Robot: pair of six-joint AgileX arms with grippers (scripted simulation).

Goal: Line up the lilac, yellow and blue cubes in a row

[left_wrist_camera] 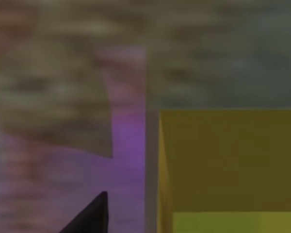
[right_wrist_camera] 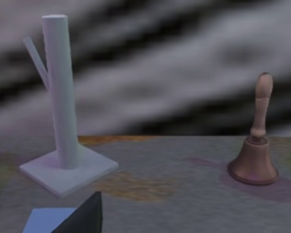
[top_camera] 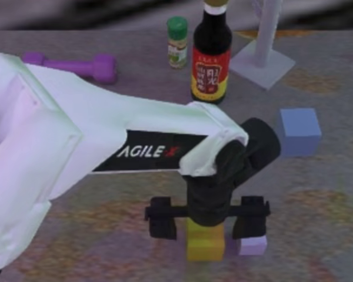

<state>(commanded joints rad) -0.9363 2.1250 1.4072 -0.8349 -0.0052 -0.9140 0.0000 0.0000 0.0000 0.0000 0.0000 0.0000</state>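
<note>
The yellow cube [top_camera: 205, 247] stands near the table's front edge, and it fills the left wrist view as a yellow cube [left_wrist_camera: 228, 165]. My left gripper [top_camera: 207, 232] hangs straight over it, open, with one black finger on each side of the cube and clear of it. The small lilac cube [top_camera: 252, 245] sits right beside the yellow one, on its right, partly under the right-hand finger. The blue cube [top_camera: 299, 130] lies apart at the right, farther back. My right gripper [right_wrist_camera: 128, 228] is outside the top view; it is open and empty, with the blue cube [right_wrist_camera: 46, 221] close by.
A dark sauce bottle [top_camera: 212, 59] and a green-capped jar [top_camera: 177, 41] stand at the back centre. A purple dumbbell [top_camera: 76, 66] lies at the back left. A white post on a square base [top_camera: 263, 56] is at the back right. A brown bell [right_wrist_camera: 254, 160] stands beyond it.
</note>
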